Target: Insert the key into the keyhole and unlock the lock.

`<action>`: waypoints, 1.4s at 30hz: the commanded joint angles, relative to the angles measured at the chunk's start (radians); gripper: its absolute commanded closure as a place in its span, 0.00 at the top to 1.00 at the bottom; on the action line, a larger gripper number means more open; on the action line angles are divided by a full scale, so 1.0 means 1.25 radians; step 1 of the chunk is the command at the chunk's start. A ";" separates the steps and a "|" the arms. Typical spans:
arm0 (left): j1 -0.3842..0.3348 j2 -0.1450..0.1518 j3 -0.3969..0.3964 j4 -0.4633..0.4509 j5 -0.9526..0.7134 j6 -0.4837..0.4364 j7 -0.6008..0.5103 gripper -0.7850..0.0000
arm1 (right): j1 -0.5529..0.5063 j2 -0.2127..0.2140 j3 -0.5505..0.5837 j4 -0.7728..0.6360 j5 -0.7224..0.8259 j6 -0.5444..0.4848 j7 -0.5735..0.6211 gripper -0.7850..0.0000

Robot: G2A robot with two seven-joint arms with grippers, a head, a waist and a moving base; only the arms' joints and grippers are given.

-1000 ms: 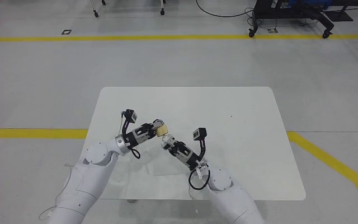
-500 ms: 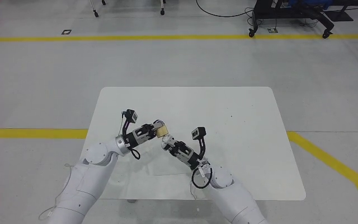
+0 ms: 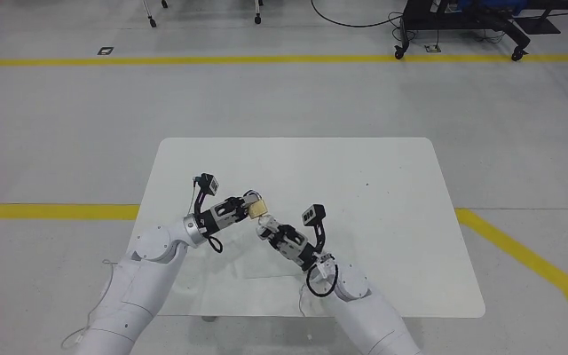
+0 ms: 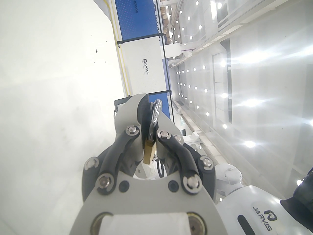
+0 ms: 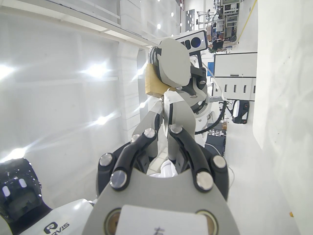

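Nearest the robot, the right gripper [image 3: 270, 232] has its fingers closed flat on the key [image 5: 162, 114], gripping the head so that the blade sticks out past the fingertips. That leaves the blade free to enter and, I judge, gives the wrist something to turn. The key's tip sits at the bottom face of the brass padlock [image 5: 152, 79]. I cannot tell whether it has gone into the keyhole.

Just beyond, the left gripper [image 4: 152, 118] is clamped across the padlock's flat sides, with the steel shackle [image 4: 156, 110] lying between its fingers. The lock's bottom face is turned toward the key. This hold looks meant to stop the body twisting when the key is turned. Both arms meet in the air above the white table [image 3: 382, 177], over its near part, so neither thing rests on it.

Counted: 2 grippers, 1 key, 1 padlock with 1 shackle, 1 table.
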 commanded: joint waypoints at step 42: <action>0.050 0.010 -0.024 -0.083 0.056 -0.054 0.052 0.00 | -0.035 -0.002 0.100 -0.025 0.153 0.103 0.146 1.00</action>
